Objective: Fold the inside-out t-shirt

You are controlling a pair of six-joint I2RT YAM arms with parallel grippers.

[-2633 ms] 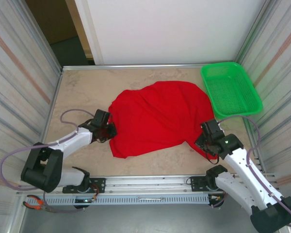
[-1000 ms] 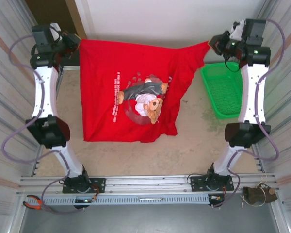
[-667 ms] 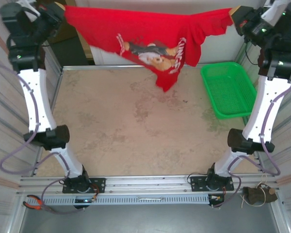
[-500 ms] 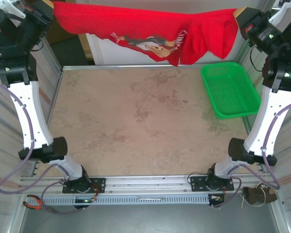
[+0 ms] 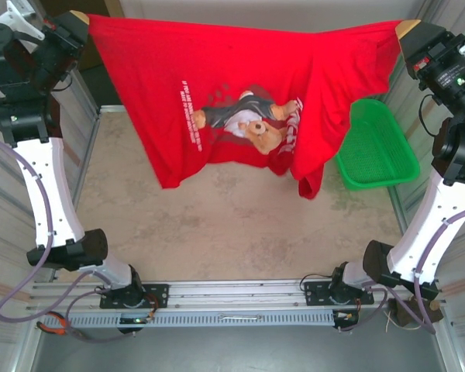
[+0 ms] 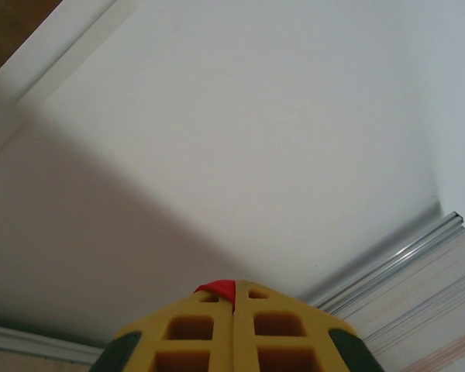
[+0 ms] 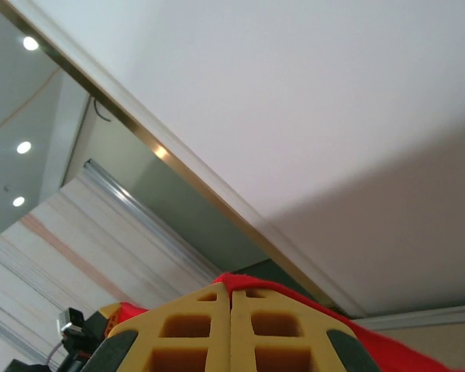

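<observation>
The inside-out t-shirt (image 5: pixel 240 85), bright red, hangs stretched in the air between both raised arms, high above the table. A cartoon bear print and white lettering face the top camera. Its lower right part droops in a fold toward the basket. My left gripper (image 5: pixel 79 18) is shut on the shirt's top left corner; a sliver of the red t-shirt (image 6: pixel 219 288) pokes out between its yellow fingers (image 6: pixel 187 329). My right gripper (image 5: pixel 407 29) is shut on the top right corner, with the red t-shirt (image 7: pixel 380 350) trailing off beside its fingers (image 7: pixel 273 329).
A green plastic mesh basket (image 5: pixel 376 147) stands at the table's right side, partly behind the hanging shirt. The beige table (image 5: pixel 217 225) lies below, walled by striped panels left and right. Pliers (image 5: pixel 50 327) lie on the near rail at bottom left.
The shirt, lifted off the table and stretched between both arms, has swung from a raised, bunched band back down, so it now hangs lower and flatter with the print showing.
</observation>
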